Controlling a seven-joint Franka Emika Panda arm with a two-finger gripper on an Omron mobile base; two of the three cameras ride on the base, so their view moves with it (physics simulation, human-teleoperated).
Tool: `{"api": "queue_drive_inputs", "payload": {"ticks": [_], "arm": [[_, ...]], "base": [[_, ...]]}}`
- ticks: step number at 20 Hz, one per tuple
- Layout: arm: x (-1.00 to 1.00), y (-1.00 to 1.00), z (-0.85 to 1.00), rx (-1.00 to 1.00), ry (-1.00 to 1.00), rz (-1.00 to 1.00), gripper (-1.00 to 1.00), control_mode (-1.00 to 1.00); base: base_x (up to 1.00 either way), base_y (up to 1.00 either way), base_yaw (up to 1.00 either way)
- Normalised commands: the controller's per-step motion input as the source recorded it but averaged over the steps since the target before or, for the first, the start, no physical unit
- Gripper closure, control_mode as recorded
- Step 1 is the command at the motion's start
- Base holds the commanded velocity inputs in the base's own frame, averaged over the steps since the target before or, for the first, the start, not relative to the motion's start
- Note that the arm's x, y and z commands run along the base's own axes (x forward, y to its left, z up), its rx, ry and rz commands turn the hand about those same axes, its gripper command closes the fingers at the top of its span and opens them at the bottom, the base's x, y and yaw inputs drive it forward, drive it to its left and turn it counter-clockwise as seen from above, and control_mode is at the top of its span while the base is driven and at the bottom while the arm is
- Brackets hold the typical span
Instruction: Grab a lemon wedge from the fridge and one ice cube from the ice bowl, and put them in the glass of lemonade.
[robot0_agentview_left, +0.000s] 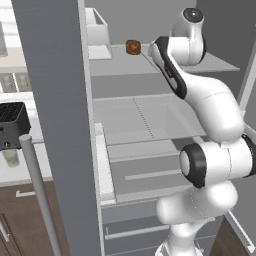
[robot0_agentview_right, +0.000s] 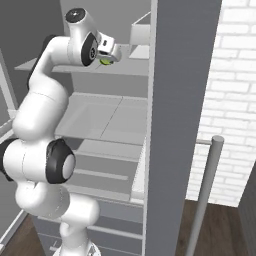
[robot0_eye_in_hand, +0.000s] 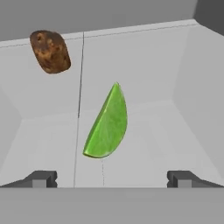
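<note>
In the left base view, a black toaster (robot0_agentview_left: 11, 125) sits on the pale counter at the far left, with the glass of lemonade (robot0_agentview_left: 11, 158) just below it, clear of the slim handle (robot0_agentview_left: 40, 195) of the open fridge door (robot0_agentview_left: 55, 125). To the right of the door, the fridge (robot0_agentview_left: 145, 115) stands open, its grey shelves bare except for a small round brown item (robot0_agentview_left: 133, 47) on the upper shelf. Further right, the white arm bends up from the lower right and reaches onto that same shelf.

In the right base view, the arm rises at the left and its hand rests at upper-shelf height; the gripper (robot0_agentview_right: 107, 59) is over the lemon wedge (robot0_agentview_right: 105, 62), a spot of green just under the hand.

In the hand view, the brown item (robot0_eye_in_hand: 50, 51) lies at upper left on the shelf floor. The lemon wedge (robot0_eye_in_hand: 108, 124) lies in the middle, pointed end away from the camera, well apart from the brown item. The gripper (robot0_eye_in_hand: 112, 179) is released, jaws spread wide, one fingertip (robot0_eye_in_hand: 40, 179) at each lower corner, the wedge lying between and beyond them, touched by neither.
</note>
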Motion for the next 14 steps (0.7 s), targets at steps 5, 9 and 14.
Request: {"api": "queue_drive_inputs", "payload": {"ticks": [5,9,14], "arm": [[0.35,0.00,0.00,0.00,0.14,0.00,-1.00,-1.00],[0.03,0.01,0.01,0.00,0.18,0.00,-1.00,-1.00],[0.08,0.00,-0.04,0.00,0.12,0.00,-1.00,-1.00]], "base": [[0.00,0.00,0.00],[0.00,0.00,0.00],[0.00,0.00,0.00]]}}
